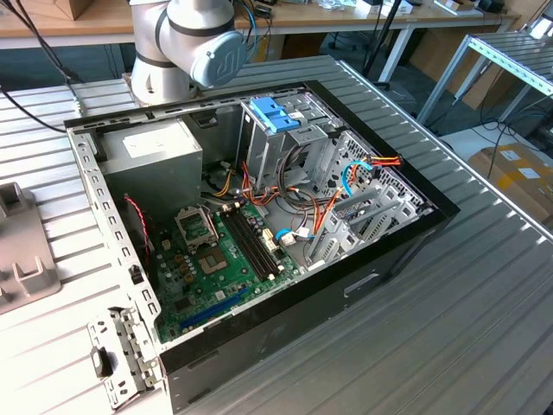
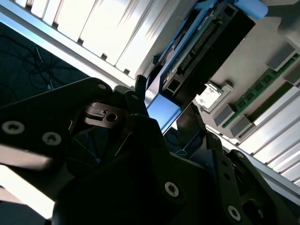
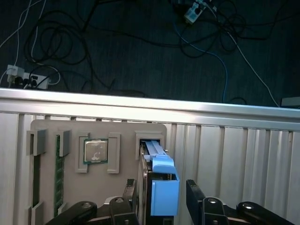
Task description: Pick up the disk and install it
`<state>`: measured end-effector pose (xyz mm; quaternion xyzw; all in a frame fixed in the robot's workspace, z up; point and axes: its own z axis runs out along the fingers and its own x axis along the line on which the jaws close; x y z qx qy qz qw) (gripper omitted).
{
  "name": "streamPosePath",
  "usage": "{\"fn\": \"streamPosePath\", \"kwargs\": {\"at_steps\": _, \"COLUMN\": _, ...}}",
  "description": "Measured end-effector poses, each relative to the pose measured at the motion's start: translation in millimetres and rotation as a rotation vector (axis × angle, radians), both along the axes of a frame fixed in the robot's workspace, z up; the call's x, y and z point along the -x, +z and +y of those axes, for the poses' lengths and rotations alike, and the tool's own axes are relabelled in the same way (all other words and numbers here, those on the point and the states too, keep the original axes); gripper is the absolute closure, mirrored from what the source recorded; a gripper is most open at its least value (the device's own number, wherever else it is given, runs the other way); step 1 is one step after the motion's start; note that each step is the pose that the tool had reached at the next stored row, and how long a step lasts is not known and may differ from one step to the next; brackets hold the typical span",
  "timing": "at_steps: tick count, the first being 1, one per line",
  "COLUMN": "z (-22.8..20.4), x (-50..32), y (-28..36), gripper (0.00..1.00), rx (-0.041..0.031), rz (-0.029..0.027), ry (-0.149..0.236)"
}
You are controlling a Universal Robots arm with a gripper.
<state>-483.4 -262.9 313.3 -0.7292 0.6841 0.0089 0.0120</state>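
The pincer (image 3: 161,186) stands wide, one finger on each side of the disk (image 3: 159,161), with a gap showing at one finger. The disk stands on edge in a slot of the grey tray (image 3: 126,136), near a processor chip (image 3: 96,151), on the ribbed desk (image 3: 234,154).

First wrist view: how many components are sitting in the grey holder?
3. RAM stick at one end, CPU in the middle pocket, the disk standing on edge at the other end. Holder partly out of frame; more may hide.
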Motion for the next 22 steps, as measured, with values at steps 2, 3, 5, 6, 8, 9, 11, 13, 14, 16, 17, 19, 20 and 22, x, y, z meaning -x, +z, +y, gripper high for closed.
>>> {"fn": "streamPosePath", "kwargs": {"at_steps": 2, "z": 0.0, "x": 2.0, "y": -1.6, "gripper": 0.46, "rx": 0.0, "rz": -0.0001, "ry": 0.0}}
{"fn": "streamPosePath", "kwargs": {"at_steps": 3, "z": -0.1, "x": 3.1, "y": -2.7, "gripper": 0.46, "rx": 0.0, "rz": -0.0001, "ry": 0.0}}
{"fn": "streamPosePath", "kwargs": {"at_steps": 5, "z": 0.0, "x": 4.0, "y": -4.2, "gripper": 0.46, "rx": 0.0, "rz": -0.0001, "ry": 0.0}}
{"fn": "streamPosePath", "kwargs": {"at_steps": 6, "z": -0.1, "x": 4.2, "y": -5.0, "gripper": 0.46, "rx": 0.0, "rz": -0.0001, "ry": 0.0}}
{"fn": "streamPosePath", "kwargs": {"at_steps": 8, "z": -0.1, "x": 4.5, "y": -7.2, "gripper": 0.46, "rx": 0.0, "rz": -0.0001, "ry": 0.0}}
{"fn": "streamPosePath", "kwargs": {"at_steps": 9, "z": -0.1, "x": 4.6, "y": -7.9, "gripper": 0.46, "rx": 0.0, "rz": -0.0001, "ry": 0.0}}
{"fn": "streamPosePath", "kwargs": {"at_steps": 11, "z": -0.1, "x": 4.6, "y": -9.7, "gripper": 0.46, "rx": -0.0001, "rz": -0.0001, "ry": 0.0}}
{"fn": "streamPosePath", "kwargs": {"at_steps": 13, "z": -0.1, "x": 4.6, "y": -12.3, "gripper": 0.46, "rx": 0.0, "rz": 0.0, "ry": 0.0}}
{"fn": "streamPosePath", "kwargs": {"at_steps": 14, "z": -0.1, "x": 4.6, "y": -13.1, "gripper": 0.46, "rx": 0.0, "rz": -0.0001, "ry": 0.0}}
{"fn": "streamPosePath", "kwargs": {"at_steps": 16, "z": 0.0, "x": 4.0, "y": -14.7, "gripper": 0.46, "rx": 0.0, "rz": 0.0, "ry": 0.0}}
{"fn": "streamPosePath", "kwargs": {"at_steps": 17, "z": 0.0, "x": 3.5, "y": -15.1, "gripper": 0.46, "rx": 0.0, "rz": 0.0001, "ry": 0.0}}
{"fn": "streamPosePath", "kwargs": {"at_steps": 19, "z": 0.0, "x": 1.6, "y": -16.7, "gripper": 0.46, "rx": 0.0, "rz": 0.0, "ry": 0.0}}
{"fn": "streamPosePath", "kwargs": {"at_steps": 20, "z": 0.0, "x": 1.3, "y": -17.7, "gripper": 0.46, "rx": -0.0001, "rz": -0.0003, "ry": 0.0}}
{"fn": "streamPosePath", "kwargs": {"at_steps": 22, "z": -0.1, "x": 1.2, "y": -20.0, "gripper": 0.46, "rx": 0.0, "rz": -0.0001, "ry": 0.0}}
